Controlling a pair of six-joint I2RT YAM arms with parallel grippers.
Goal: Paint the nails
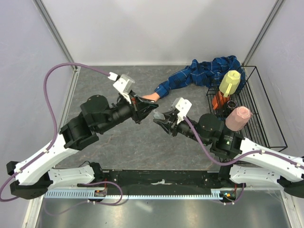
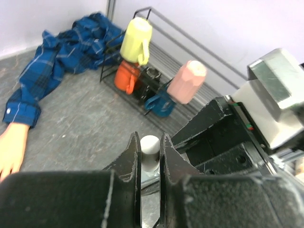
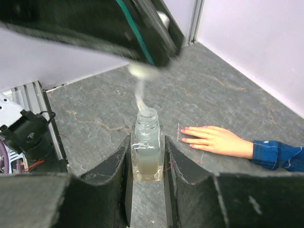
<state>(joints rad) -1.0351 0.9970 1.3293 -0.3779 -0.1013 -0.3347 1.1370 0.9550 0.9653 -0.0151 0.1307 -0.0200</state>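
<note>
The peach mannequin hand (image 1: 151, 97) lies flat on the grey table, coming out of a blue plaid sleeve (image 1: 204, 73). In the right wrist view the hand (image 3: 213, 141) shows pink nails (image 3: 184, 129) at its fingertips. It also shows at the left edge of the left wrist view (image 2: 10, 147). My right gripper (image 3: 147, 140) is shut on a small clear bottle (image 3: 147, 152), held upright with its neck open. My left gripper (image 2: 150, 137) is shut on the white cap (image 2: 150, 147). The cap's brush (image 3: 140, 97) reaches down into the bottle neck. The grippers meet just in front of the hand (image 1: 156, 114).
A black wire rack (image 1: 266, 118) stands at the right. It holds a yellow mug (image 1: 230, 81), a pink mug (image 1: 237, 118), an orange mug (image 1: 218, 99) and a blue mug (image 2: 159, 104). The rest of the shirt is bunched at the back right.
</note>
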